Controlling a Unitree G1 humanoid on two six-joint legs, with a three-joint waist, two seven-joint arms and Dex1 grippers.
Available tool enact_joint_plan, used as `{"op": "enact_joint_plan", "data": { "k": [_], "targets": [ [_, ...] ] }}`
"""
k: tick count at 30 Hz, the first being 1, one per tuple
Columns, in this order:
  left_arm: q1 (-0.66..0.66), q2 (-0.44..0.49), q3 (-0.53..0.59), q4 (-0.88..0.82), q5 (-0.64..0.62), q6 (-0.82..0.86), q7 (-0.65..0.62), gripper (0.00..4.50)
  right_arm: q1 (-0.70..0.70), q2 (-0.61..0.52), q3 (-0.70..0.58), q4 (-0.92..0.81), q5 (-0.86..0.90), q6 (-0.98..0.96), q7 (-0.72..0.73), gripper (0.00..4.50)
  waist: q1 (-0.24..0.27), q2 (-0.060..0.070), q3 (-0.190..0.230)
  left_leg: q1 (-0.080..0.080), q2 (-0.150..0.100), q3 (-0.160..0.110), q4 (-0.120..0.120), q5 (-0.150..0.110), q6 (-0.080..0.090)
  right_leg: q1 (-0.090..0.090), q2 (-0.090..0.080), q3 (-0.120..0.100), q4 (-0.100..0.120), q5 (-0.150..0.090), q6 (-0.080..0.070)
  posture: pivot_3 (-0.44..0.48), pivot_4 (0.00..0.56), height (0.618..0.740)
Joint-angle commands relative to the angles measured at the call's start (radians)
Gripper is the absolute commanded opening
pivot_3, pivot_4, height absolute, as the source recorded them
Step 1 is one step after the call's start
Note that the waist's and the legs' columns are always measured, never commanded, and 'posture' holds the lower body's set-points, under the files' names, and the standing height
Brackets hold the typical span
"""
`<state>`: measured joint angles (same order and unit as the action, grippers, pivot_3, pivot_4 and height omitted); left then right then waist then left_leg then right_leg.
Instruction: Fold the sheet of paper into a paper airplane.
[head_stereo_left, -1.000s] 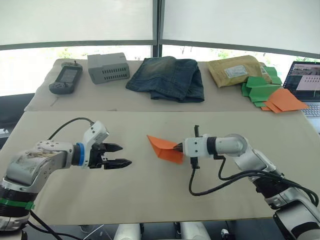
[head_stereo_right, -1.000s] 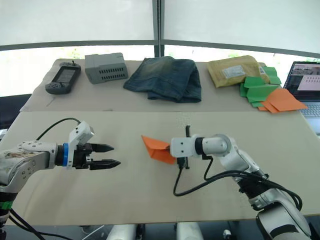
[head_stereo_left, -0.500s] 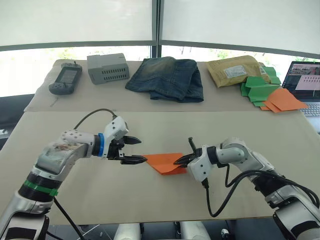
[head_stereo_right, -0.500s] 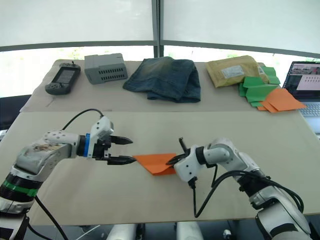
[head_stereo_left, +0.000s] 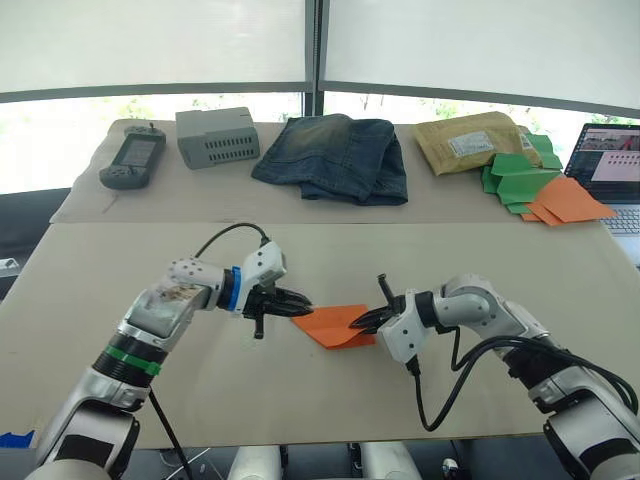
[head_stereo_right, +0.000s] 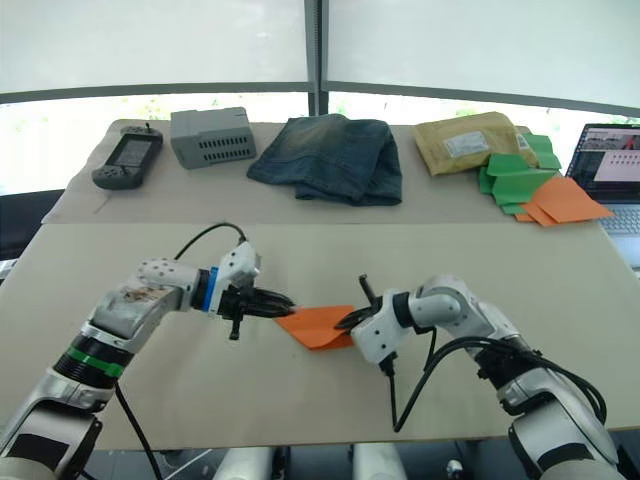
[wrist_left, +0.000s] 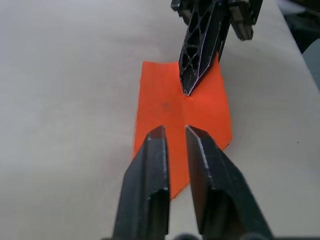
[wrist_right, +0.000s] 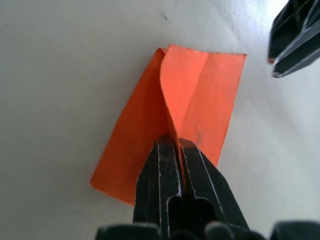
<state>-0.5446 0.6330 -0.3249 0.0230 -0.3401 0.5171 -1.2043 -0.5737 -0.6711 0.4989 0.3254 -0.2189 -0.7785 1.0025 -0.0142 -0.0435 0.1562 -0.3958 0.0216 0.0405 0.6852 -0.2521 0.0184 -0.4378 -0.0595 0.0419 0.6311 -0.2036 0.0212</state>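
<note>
Beige worktop (head_stereo_left: 150, 400) runs below a wide window, and the sheet (head_stereo_left: 335, 324) lies near its middle, closer to the front edge than the far one. It is bright orange, folded into a flat, elongated shape with a pointed end toward the left end effector (head_stereo_left: 302, 298). One raised flap stands up along a centre crease, and lighter and darker orange panels show the layered folds. The right end effector (head_stereo_left: 357, 322) pinches that raised crease, fingers pressed together on the paper. The left end effector sits at the sheet's opposite end, its fingers (wrist_left: 150, 165) narrowly parted over the pointed tip without gripping it. Along the far edge rest a handheld device (head_stereo_left: 131, 157), a grey box (head_stereo_left: 217, 136), jeans (head_stereo_left: 335, 155), a padded envelope (head_stereo_left: 470, 140), green and paler orange papers (head_stereo_left: 535, 190), and a laptop (head_stereo_left: 612, 170).
</note>
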Motion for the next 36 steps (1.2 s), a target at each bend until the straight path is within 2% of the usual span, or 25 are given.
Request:
{"op": "enact_joint_plan", "data": {
  "k": [1, 7, 15, 23, 28, 34, 36],
  "targets": [
    [-0.008, -0.039, -0.05, 0.033, 0.083, -0.071, 0.024, 0.05, 0.014, 0.0, -0.008, -0.024, -0.011, 0.022, -0.002, 0.0, -0.001, 0.0, 0.0, 0.0, 0.0, 0.0, 0.0, 0.0, 0.0, 0.0, 0.0, 0.0, 0.0, 0.0, 0.0, 0.0, 0.15, 0.722],
    [0.005, -0.079, -0.094, 0.074, 0.169, -0.107, 0.06, 0.05, 0.041, -0.003, -0.007, -0.06, -0.008, 0.046, -0.003, 0.0, 0.0, 0.0, 0.0, 0.002, 0.0, 0.0, 0.0, 0.0, 0.0, 0.002, 0.0, 0.0, 0.001, 0.0, 0.0, 0.0, 0.15, 0.722],
    [0.025, -0.063, -0.099, 0.114, 0.211, -0.172, 0.025, 0.05, 0.087, -0.03, -0.043, -0.121, 0.057, 0.105, 0.01, 0.0, 0.001, 0.0, 0.0, 0.01, 0.0, 0.0, 0.0, 0.0, 0.0, 0.011, 0.0, 0.0, -0.001, -0.001, 0.0, 0.0, 0.15, 0.722],
    [0.055, -0.055, -0.101, 0.118, 0.214, -0.199, -0.015, 0.0, 0.172, -0.065, -0.12, -0.258, 0.105, 0.21, -0.013, 2.66, 0.001, 0.0, 0.0, 0.012, 0.0, -0.001, 0.0, 0.0, 0.001, 0.013, 0.0, 0.0, -0.001, -0.002, 0.003, 0.0, 0.15, 0.722],
    [0.044, -0.066, -0.098, 0.156, 0.224, -0.229, -0.026, 0.0, 0.268, -0.07, -0.179, -0.346, 0.202, 0.372, -0.005, 2.66, 0.002, 0.0, 0.0, 0.013, 0.001, -0.001, 0.0, 0.0, 0.001, 0.013, 0.0, 0.0, -0.001, -0.003, 0.003, 0.0, 0.15, 0.722],
    [0.037, -0.07, -0.098, 0.184, 0.227, -0.26, -0.049, 0.0, 0.273, -0.047, -0.186, -0.369, 0.24, 0.456, 0.016, 2.66, 0.0, 0.0, 0.0, 0.014, 0.001, -0.001, 0.0, 0.0, 0.001, 0.014, 0.0, 0.001, -0.001, -0.004, 0.006, 0.0, 0.15, 0.722],
    [0.034, -0.068, -0.094, 0.195, 0.229, -0.269, -0.053, 0.0, 0.271, -0.044, -0.185, -0.37, 0.258, 0.48, 0.031, 2.11, 0.001, 0.0, 0.0, 0.014, 0.001, -0.001, 0.0, 0.001, 0.001, 0.014, 0.001, 0.0, 0.0, -0.004, 0.006, 0.0, 0.15, 0.722]
  ]
}}
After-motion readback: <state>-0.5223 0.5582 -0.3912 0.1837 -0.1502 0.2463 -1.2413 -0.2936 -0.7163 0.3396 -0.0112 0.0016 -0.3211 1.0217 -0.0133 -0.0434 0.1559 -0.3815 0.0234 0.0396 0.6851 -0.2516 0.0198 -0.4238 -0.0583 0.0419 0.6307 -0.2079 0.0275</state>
